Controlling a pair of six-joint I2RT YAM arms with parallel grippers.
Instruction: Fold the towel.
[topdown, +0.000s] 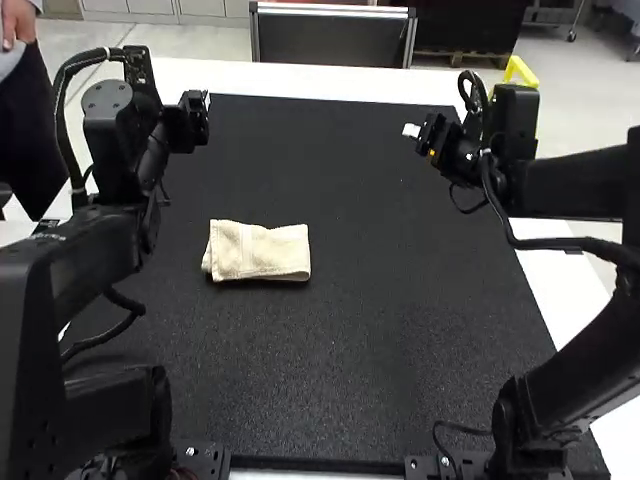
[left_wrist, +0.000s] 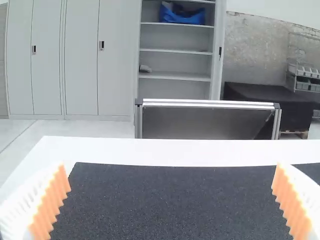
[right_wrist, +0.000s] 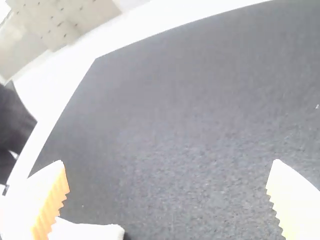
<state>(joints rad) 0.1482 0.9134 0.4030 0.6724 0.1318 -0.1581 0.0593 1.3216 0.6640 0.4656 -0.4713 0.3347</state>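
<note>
One towel (folded, slightly uneven) lies on black matting.

From high behind, I look forward and down over the black textured mat on the white desk. My left wrist view faces forward, nearly level; my right, closer, slants down, perhaps cornerward. All three share mat and desk.

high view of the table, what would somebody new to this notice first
Probably the pale towel, folded into a small bundle left of centre on the black mat. Next, the bulky left arm and right arm at the sides, their left claw and right claw open, both away from the towel.
</note>
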